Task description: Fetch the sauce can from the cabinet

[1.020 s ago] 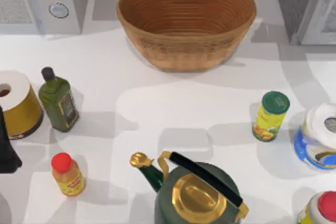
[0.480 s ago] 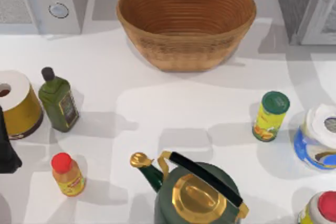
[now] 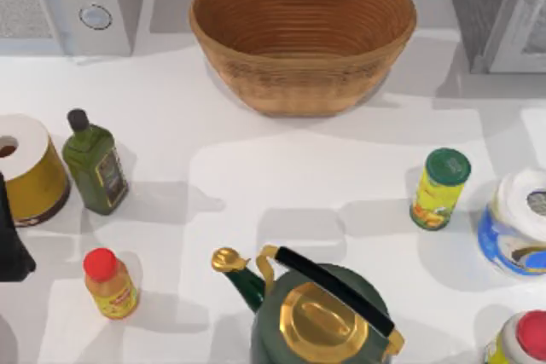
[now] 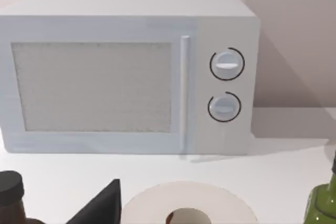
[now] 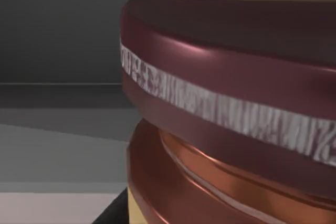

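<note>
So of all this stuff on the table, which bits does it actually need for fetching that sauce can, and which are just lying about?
For the job:
- sauce can, very close in the right wrist view
- cabinet, far right corner

Just lying about:
- basket
- microwave
- kettle
- yellow can
- olive oil bottle
- small yellow bottle

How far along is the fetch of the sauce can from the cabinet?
Partly along. Done: the right arm's wrist camera is close up against the sauce can, dark grey walls behind it. In hand: closing on it, though whether it is gripped cannot be told. Left: the can is not yet out on the table. The cabinet stands at the table's far right corner.
</note>
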